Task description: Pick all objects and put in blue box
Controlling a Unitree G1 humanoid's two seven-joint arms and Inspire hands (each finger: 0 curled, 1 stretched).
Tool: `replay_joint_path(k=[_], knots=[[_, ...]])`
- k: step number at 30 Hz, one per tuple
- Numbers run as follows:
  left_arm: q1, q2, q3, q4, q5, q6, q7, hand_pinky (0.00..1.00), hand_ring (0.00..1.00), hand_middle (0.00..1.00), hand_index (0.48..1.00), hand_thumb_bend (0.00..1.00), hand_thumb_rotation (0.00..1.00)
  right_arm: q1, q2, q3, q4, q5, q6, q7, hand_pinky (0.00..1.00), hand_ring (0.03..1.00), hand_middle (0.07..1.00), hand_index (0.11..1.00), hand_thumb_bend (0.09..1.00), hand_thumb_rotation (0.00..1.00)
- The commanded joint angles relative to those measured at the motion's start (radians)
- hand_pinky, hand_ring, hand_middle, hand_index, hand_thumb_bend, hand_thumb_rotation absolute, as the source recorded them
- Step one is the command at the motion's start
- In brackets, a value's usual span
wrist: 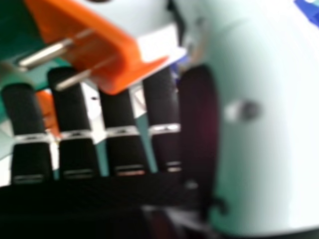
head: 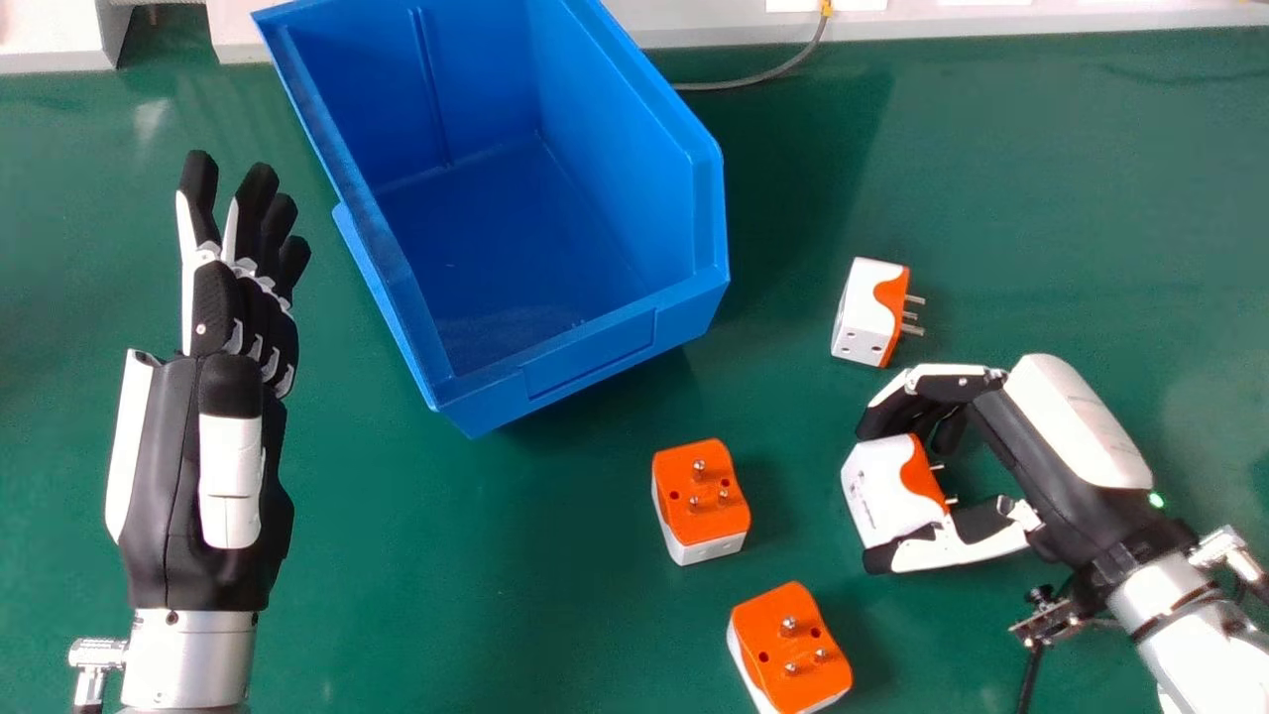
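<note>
My right hand (head: 1041, 446) is at the right of the head view, curled round a white and orange plug adapter (head: 887, 491), fingers on its far side and thumb on its near side. The right hand view has this adapter (wrist: 107, 47) with its metal pins, close over the hand's fingers (wrist: 75, 114). Another adapter (head: 865, 309) lies on its side just beyond the hand. Two more, an adapter (head: 699, 496) and a nearer adapter (head: 790, 645), rest pins up. The blue box (head: 590, 352) stands upper centre, with no adapter visible inside. My left hand (head: 238, 307) is at the left, fingers straight.
The green table (head: 446, 555) carries everything. A thin grey cable (head: 763, 77) curves behind the box's right side. White equipment (head: 684, 22) lines the table's far edge. The box's raised walls stand between the left hand and the adapters farther right.
</note>
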Motion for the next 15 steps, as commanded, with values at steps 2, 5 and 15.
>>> replay_joint_path(k=[2,5,15], knots=[[-0.009,0.006,0.005,-0.009,0.001,-0.023,0.0,1.0,1.0,1.0,0.988,0.86,0.96,-0.007,-0.013,-0.016,-0.023,0.02,-0.017,-0.011,0.42,0.474,0.487,0.511,0.555,0.0],[-0.009,0.005,0.004,-0.012,0.0,-0.021,0.0,1.0,1.0,1.0,0.988,0.86,0.96,-0.005,-0.017,-0.02,-0.029,0.021,-0.01,-0.015,0.42,0.456,0.485,0.516,0.542,0.0],[-0.014,0.006,0.005,-0.001,-0.006,-0.023,-0.006,1.0,1.0,1.0,0.989,0.86,0.96,0.003,-0.031,-0.049,-0.063,0.058,-0.015,0.04,0.4,0.418,0.494,0.528,0.524,0.0]])
